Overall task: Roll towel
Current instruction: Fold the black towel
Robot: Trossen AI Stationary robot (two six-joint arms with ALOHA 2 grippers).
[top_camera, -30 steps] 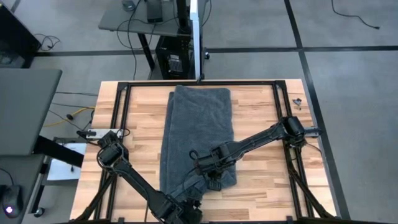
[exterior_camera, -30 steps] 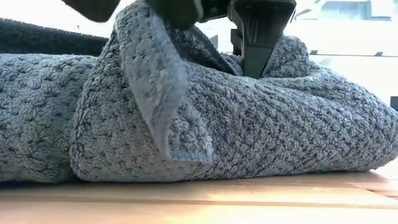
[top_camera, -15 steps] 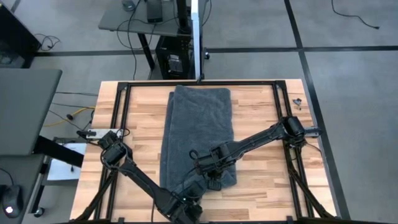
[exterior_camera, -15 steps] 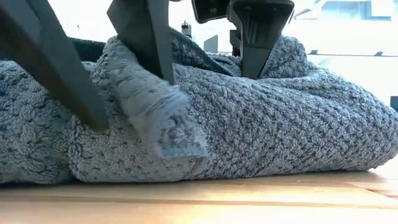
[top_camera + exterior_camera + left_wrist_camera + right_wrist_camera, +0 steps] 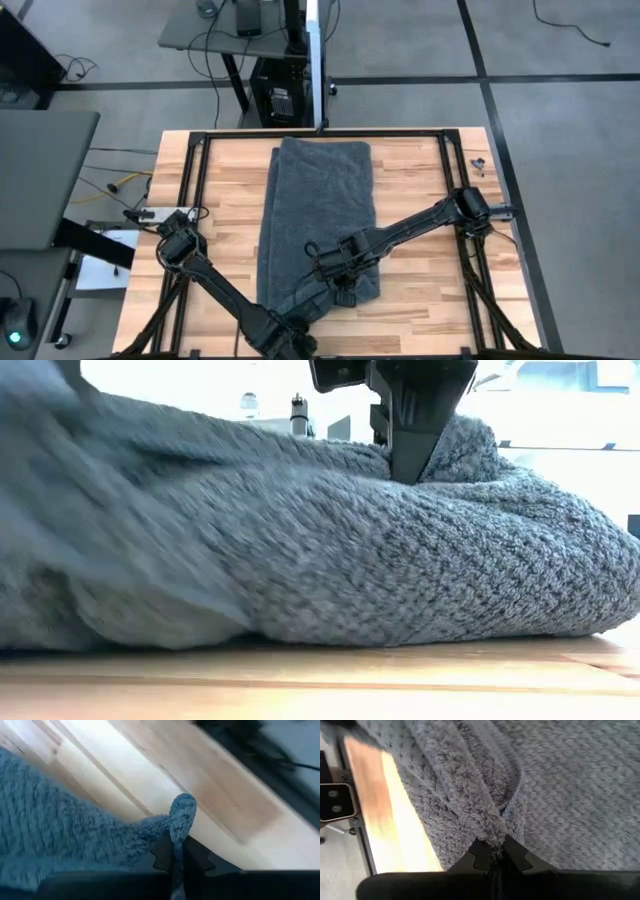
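Towel [image 5: 318,215], big dark grey terry cloth, lies folded lengthwise as a long strip down the middle of the pale wood-plank desk [image 5: 420,180], far end flat, near end bunched up w/ both arms on it. Left gripper [image 5: 176,851] sits at the near desk edge, jaws closed on a pinched fold of the towel's near hem; cloth pokes up between its fingers in the left wrist view. Right gripper [image 5: 494,851] is just beside it, a bit further in on the strip, jaws also closed on a ridge of towel; in the low view it comes down into the top of the bunched mound.

Step, as I read it: start of the roll, both near-end grips made, roll itself not formed yet. Next move prob needs the left grip to let go and the near end spread out flat, right grip still holding cloth, kept level so the roll doesn't skew; thick soft cloth may sag or slip out.

Desk has a black metal frame [image 5: 320,132] round its rim. Room: grey floor tiles, another desk w/ cables and a black box beyond the far edge, a dark desk at left. No people seen.
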